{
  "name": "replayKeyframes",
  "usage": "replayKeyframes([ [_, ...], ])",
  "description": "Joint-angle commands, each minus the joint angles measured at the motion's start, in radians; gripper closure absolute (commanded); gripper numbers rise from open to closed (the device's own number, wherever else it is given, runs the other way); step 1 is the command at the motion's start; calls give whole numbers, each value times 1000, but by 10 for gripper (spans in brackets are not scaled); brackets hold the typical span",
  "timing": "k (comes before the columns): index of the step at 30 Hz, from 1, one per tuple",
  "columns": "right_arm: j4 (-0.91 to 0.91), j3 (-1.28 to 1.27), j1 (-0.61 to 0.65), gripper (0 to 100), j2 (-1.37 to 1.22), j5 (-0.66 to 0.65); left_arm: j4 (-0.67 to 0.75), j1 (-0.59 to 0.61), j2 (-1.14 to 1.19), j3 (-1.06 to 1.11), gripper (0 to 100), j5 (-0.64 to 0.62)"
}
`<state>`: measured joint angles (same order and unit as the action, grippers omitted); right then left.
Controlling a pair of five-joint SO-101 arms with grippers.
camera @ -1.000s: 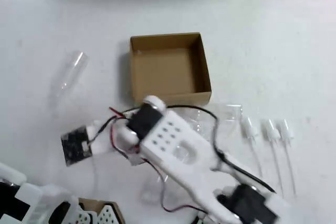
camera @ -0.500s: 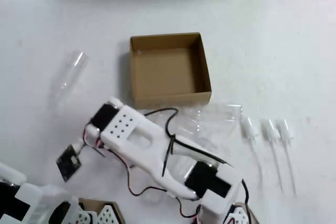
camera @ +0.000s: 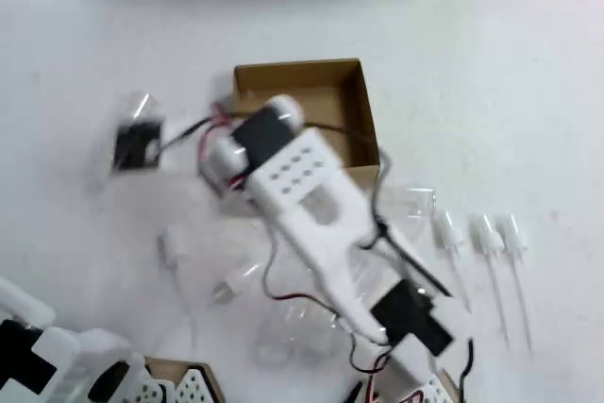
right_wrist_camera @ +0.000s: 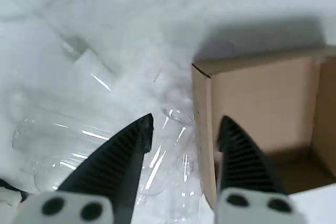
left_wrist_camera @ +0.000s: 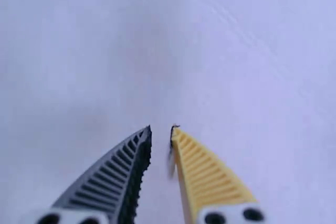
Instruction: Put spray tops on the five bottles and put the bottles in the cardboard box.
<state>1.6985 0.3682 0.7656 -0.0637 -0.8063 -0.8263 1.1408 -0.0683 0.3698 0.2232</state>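
Lower left corner of the high view: the left arm (camera: 47, 365), white and black, sits at the frame edge. Its own wrist view has the left hand (left_wrist_camera: 160, 129) over the bare white surface (left_wrist_camera: 236, 51). It has one grey finger and one yellow, set narrow, with just a sliver between the tips and nothing in it.

Upper left of the high view, a clear plastic bottle (camera: 140, 109) lies on its side, and the black square part (camera: 137, 146) at the end of the right arm (camera: 311, 205) overlaps its lower end. Below that, left of centre, a white spray top (camera: 173, 250) with a thin dip tube lies loose on the surface.

On to the centre: the white right arm runs diagonally from the lower right up across the front left corner of the open brown cardboard box (camera: 302, 77), which sits at upper centre. In the right wrist view the right hand (right_wrist_camera: 186, 120) is spread wide, both fingers black, gripping nothing. Between them, lower down, is the neck of a clear bottle (right_wrist_camera: 176, 116), just beside the box's outer wall. More clear bottles (right_wrist_camera: 58, 140) lie in that view's lower left.

Right of the box's front corner in the high view lies another see-through bottle (camera: 411, 203). Far right, three white spray tops (camera: 486, 233) lie in a row, tubes trailing toward the bottom edge.
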Motion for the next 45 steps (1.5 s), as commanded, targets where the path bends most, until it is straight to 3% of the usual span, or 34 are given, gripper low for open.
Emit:
replayKeyframes([
  [1, 28, 48, -133, 972, 91, 124, -91, -117, -13, -41, 920, 12],
  [7, 27, -41, -441, 981, 154, 264, -252, -297, -13, -114, 922, 12],
  [16, 5, -279, -858, 982, 236, 299, -442, -634, -13, -175, 924, 8],
  [21, -70, -448, -1056, 982, 291, 488, -505, -809, -13, -195, 924, 6],
  [30, -272, -864, -1193, 982, 464, 511, -592, -1050, -15, -195, 924, 12],
  [38, -286, -1085, -1353, 982, 639, 470, -611, -1167, -15, -178, 924, 17],
  [45, -429, -1272, -1363, 982, 713, 503, -606, -1257, -35, -86, 929, 163],
])
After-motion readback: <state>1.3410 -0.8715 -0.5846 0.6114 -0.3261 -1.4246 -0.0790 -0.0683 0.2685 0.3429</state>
